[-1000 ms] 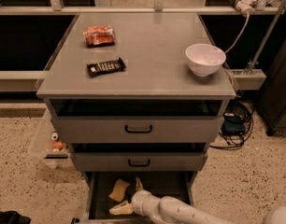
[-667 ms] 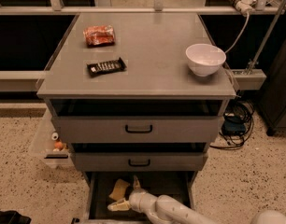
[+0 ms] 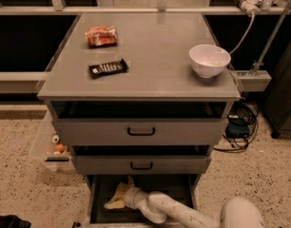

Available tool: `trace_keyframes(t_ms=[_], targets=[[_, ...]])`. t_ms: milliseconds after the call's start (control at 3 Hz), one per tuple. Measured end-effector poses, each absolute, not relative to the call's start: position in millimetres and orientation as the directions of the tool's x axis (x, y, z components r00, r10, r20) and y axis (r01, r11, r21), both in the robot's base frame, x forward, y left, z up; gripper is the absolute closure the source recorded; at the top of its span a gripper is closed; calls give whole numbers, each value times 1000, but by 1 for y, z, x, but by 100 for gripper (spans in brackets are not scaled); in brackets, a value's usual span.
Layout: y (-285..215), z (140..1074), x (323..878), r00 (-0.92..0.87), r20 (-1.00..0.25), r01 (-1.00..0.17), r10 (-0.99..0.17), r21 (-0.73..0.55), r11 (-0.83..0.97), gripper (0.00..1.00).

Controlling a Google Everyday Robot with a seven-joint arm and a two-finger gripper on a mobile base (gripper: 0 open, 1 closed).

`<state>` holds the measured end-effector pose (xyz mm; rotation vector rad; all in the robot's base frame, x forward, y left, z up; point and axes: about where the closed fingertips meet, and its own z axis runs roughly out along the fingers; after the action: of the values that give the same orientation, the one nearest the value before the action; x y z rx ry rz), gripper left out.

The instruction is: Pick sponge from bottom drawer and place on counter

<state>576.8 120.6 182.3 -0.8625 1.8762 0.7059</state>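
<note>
The bottom drawer [image 3: 183,188] is pulled open at the foot of the grey cabinet, and its inside is dark. The pale yellow sponge [image 3: 120,190] lies in its left half. My white arm reaches in from the lower right. My gripper [image 3: 116,201] is at the sponge, right against or over it, and it is open, not holding it. The grey counter [image 3: 155,56] on top of the cabinet is well above the gripper.
On the counter lie a red-orange snack packet [image 3: 101,35], a black candy bar [image 3: 108,68] and a white bowl [image 3: 209,60]. Two upper drawers [image 3: 140,131] with black handles overhang the open one. A clear bin [image 3: 50,144] stands at the left and cables [image 3: 238,125] lie at the right.
My arm has pushed further left into the bottom drawer, bringing the gripper over the sponge. Nothing on the counter has moved.
</note>
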Motion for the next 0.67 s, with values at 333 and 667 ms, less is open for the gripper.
trace_keyframes(t_ms=[333, 667], targets=[[127, 163, 593, -329, -879, -797, -345, 63, 601, 0], [129, 161, 594, -329, -875, -796, -355, 55, 603, 0]])
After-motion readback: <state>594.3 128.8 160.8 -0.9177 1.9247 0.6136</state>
